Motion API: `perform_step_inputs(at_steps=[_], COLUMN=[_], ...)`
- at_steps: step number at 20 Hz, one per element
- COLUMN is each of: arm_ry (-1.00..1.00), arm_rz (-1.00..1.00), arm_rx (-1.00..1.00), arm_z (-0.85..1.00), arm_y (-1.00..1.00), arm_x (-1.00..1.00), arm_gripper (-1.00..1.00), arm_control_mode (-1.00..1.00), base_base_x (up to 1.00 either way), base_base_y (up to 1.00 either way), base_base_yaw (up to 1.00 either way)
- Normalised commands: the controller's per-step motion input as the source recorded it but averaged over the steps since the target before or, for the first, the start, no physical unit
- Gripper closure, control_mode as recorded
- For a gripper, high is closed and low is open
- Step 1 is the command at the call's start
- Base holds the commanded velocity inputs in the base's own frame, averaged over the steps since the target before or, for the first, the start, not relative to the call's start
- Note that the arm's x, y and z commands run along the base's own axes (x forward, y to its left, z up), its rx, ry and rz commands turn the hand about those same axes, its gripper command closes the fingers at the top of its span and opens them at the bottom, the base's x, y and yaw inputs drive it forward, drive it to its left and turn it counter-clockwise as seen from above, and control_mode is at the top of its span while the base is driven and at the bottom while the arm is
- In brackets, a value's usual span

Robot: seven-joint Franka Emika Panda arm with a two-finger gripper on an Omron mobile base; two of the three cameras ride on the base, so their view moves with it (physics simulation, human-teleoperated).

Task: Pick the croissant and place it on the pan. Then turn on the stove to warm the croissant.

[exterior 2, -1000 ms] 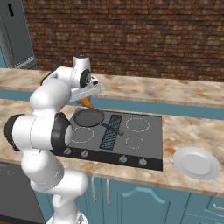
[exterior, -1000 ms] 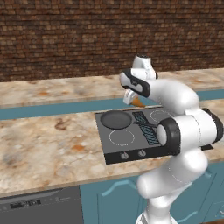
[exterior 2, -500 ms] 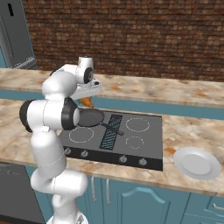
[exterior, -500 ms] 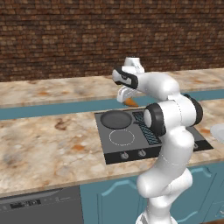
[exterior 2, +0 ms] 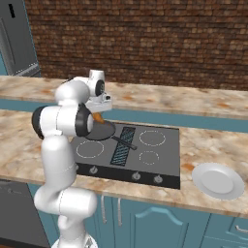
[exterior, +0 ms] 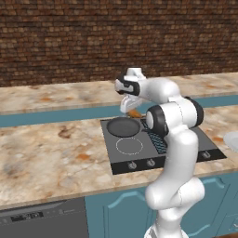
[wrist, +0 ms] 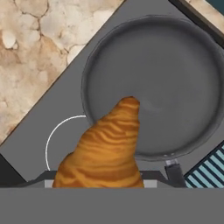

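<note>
The relation that matters is croissant (wrist: 104,153) over pan (wrist: 175,87): in the hand view the pastry rises from between the jaws at 6 o'clock, its pointed tip aimed toward 12 and overlapping the pan's near rim, while the open grey floor of the pan spreads from about 12 round to 3 o'clock. Its long axis runs along the line of sight of the hand, broad end down at the jaws, narrow end away.

The jaws are partly closed around the croissant's broad end, holding it; the pan's dark handle (wrist: 175,175) peeks out to its right at 5 o'clock. In the left base view the gripper (exterior: 126,106) hangs just above the far edge of the pan (exterior: 123,126), the orange pastry (exterior: 134,113) showing at its lower side. The right base view agrees: croissant (exterior 2: 98,117) held above the pan (exterior 2: 102,130), clear of its floor.

The pan sits on the rear left burner of the stove (exterior: 186,148), set in the counter (exterior: 46,158). I judge the release needs the hand carried a little further toward 1 o'clock, so the pastry drops inside the rim
</note>
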Motion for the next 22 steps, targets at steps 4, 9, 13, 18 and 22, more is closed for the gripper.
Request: perform_step_inputs(at_steps=[4, 9, 13, 18, 22], arm_ry=[0.0, 0.0, 0.0, 0.0, 0.0], arm_rz=[-0.04, -0.03, -0.01, -0.01, -0.01], arm_rx=[-0.02, 0.0, 0.0, 0.0, 0.0], arm_z=[-0.41, -0.33, -0.35, -0.29, -0.29], arm_y=[0.02, 0.02, 0.04, 0.04, 0.08], arm_x=[0.01, 0.0, 0.0, 0.06, 0.11], arm_gripper=[1.0, 1.0, 1.0, 1.0, 1.0], arm_control_mode=[-1.0, -1.0, -1.0, -1.0, -1.0], base_base_x=[0.0, 0.0, 0.0, 0.0, 0.0], base_base_y=[0.0, 0.0, 0.0, 0.0, 0.0], base_base_yaw=[0.0, 0.0, 0.0, 0.0, 0.0])
